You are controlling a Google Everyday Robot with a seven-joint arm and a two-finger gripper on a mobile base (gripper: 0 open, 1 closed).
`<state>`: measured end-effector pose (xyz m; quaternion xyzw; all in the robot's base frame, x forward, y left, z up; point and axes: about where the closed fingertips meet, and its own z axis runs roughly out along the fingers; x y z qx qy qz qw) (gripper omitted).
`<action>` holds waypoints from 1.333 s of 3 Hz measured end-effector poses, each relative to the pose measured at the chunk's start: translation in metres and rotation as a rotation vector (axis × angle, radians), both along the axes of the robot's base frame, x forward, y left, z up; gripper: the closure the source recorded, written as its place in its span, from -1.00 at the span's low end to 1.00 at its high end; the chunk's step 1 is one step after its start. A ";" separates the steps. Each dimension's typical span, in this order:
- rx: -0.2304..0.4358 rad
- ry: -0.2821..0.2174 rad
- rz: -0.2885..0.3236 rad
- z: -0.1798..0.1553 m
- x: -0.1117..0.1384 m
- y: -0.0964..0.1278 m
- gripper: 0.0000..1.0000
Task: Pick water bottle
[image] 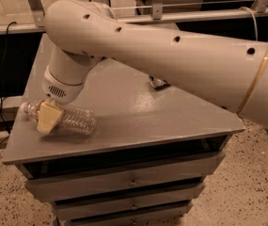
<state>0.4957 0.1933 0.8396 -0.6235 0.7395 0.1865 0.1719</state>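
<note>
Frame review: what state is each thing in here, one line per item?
water bottle: lying on its side on the table, near the front left edge, not lifted.
gripper: down at the bottle's neck end.
can: on the table, mostly hidden behind the arm.
drawers: shut.

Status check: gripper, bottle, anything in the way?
Gripper low over the water bottle, cap end. Bottle on its side, table front corner. Can farther back, well clear.

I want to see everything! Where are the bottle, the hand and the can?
bottle (77, 120): camera view, on its clear ribbed body.
hand (47, 119): camera view, its tip, over the bottle's neck end.
can (157, 82): camera view, its visible end.
</note>
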 end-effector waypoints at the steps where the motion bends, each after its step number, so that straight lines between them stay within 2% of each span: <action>1: -0.009 -0.025 -0.032 0.001 0.003 -0.007 0.28; 2: 0.025 -0.085 -0.068 0.014 0.021 -0.027 0.74; 3: 0.128 -0.144 -0.103 0.034 0.055 -0.055 1.00; 4: 0.255 -0.199 -0.127 0.058 0.088 -0.084 1.00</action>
